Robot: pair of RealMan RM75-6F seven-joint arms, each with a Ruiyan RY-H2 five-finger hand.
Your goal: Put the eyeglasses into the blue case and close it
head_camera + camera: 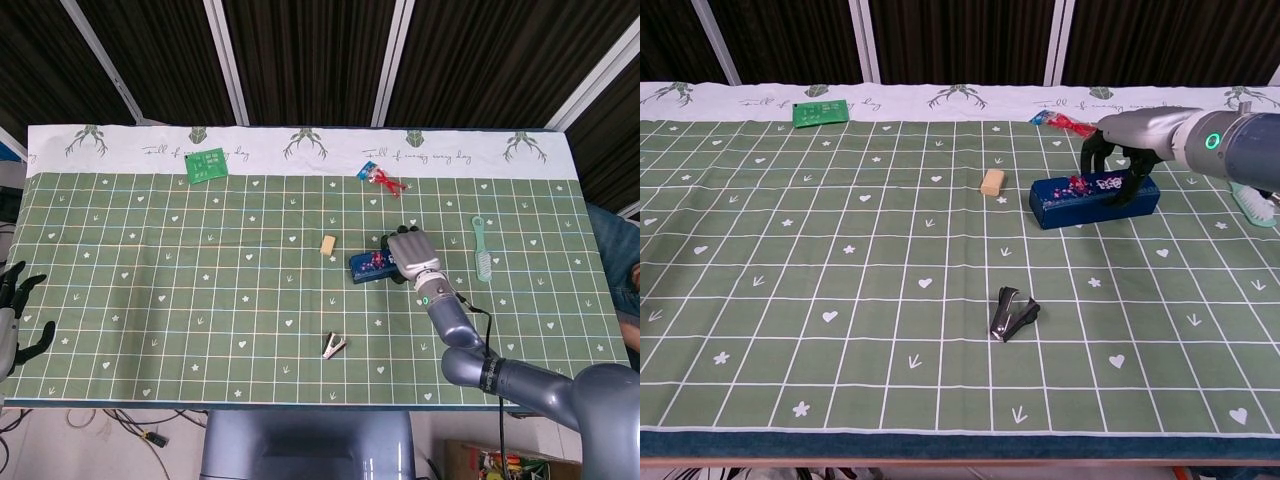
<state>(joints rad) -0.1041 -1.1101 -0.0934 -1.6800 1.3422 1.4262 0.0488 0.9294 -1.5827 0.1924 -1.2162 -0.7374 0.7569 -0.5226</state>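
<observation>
the right hand (414, 252) covers the right end of the blue case (372, 265), hiding whether the lid is fully down. the left hand (14, 318) is cut off by the head view's left edge.

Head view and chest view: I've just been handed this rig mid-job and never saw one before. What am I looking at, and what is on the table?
Two robot arms with fingered hands work at a table under a green cloth. The head view looks down from above; the chest view looks across from the near edge.

The right hand arches over the right end of the closed blue case, fingers down on both its long sides. The left hand sits idle, fingers apart, at the far left edge, seen only from above.

Also lying there: a tan block, a black staple remover, a green circuit board, a red packet and a mint brush. I cannot see any eyeglasses.
</observation>
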